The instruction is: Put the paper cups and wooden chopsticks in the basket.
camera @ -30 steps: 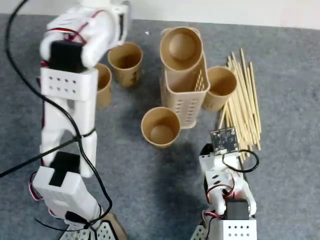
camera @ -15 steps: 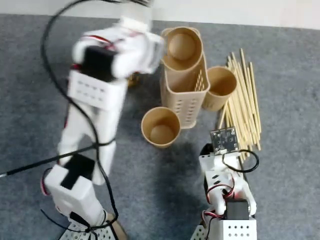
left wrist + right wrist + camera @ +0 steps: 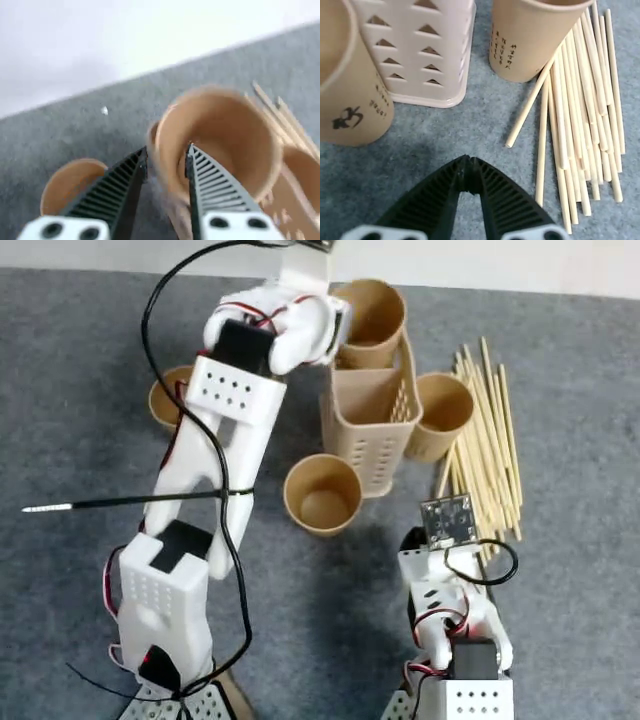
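Basket (image 3: 365, 435), rear cup (image 3: 378, 308) seemingly in it, front cup (image 3: 322, 495) before it, right cup (image 3: 441, 410) beside it, chopsticks (image 3: 492, 440) rightmost.

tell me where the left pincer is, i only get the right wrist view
Observer: The left pincer is partly open over the rim of a tan paper cup, one finger inside, one outside.
Operator: where's that cup
Observer: The high view puts it at the far end of the beige perforated plastic basket.
Operator: any cup i can't see
Observer: Yes, two tan paper cups stand on the grey carpet beside the left arm.
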`<state>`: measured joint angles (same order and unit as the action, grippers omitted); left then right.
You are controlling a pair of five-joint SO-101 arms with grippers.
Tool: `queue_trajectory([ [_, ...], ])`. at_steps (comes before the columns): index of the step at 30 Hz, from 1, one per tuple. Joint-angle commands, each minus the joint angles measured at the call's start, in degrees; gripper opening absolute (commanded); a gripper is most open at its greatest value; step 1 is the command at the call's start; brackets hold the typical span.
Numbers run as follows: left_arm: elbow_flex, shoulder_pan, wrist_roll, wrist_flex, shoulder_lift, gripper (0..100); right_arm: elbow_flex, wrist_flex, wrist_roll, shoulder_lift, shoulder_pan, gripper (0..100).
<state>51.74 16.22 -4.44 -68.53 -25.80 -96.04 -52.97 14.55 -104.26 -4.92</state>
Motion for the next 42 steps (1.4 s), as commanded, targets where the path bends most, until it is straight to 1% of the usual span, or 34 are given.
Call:
queue_trajectory([
  [1,0.7,1.3,3.2,2.3,3.0,15,-5.0,1.2,0.8,-0.7,-0.5,1.0],
  [4,0.7,1.1,3.8,1.3,6.0,15,-5.0,1.2,0.8,-0.7,-0.5,1.0],
  [7,0.7,-4.3,3.9,-3.9,10.9,15,-5.0,1.2,0.8,-0.7,-0.5,1.0],
  [9,0.6,-9.2,3.8,-8.2,13.4,15,-5.0,1.2,0.8,-0.7,-0.5,1.0],
  [12,0.6,-16.1,3.9,-17.0,14.8,15,-5.0,1.2,0.8,-0.7,-0.5,1.0],
  [14,0.6,-19.4,4.1,-24.2,14.9,15,-5.0,1.2,0.8,-0.7,-0.5,1.0],
  [15,0.6,-20.7,5.4,-27.7,14.9,16,-5.0,1.2,0.8,-0.7,-0.5,1.0],
  [17,0.0,-22.7,10.1,-33.6,14.8,15,-5.0,1.2,0.8,-0.7,-0.5,1.0],
  [18,-1.9,-24.2,11.9,-33.9,15.3,15,-5.0,1.2,0.8,-0.7,-0.5,1.0],
  [21,-7.3,-29.5,13.4,-33.8,14.8,15,-5.0,1.2,0.8,-0.7,-0.5,1.0],
  [24,-14.1,-32.4,17.1,-33.6,14.6,16,-5.0,1.2,0.8,-0.7,-0.5,1.0],
  [27,-18.9,-32.7,18.2,-33.1,14.6,16,-5.0,1.2,0.8,-0.7,-0.5,1.0],
  [32,-20.1,-32.7,17.8,-28.0,14.6,20,-5.0,1.2,0.8,-0.7,-0.5,1.0],
  [36,-20.2,-32.0,14.4,-24.5,14.0,20,-5.0,1.2,0.8,-0.7,-0.5,1.0],
  [42,-19.8,-30.5,12.8,-21.3,4.6,20,-5.0,1.2,0.8,-0.7,-0.5,1.0],
])
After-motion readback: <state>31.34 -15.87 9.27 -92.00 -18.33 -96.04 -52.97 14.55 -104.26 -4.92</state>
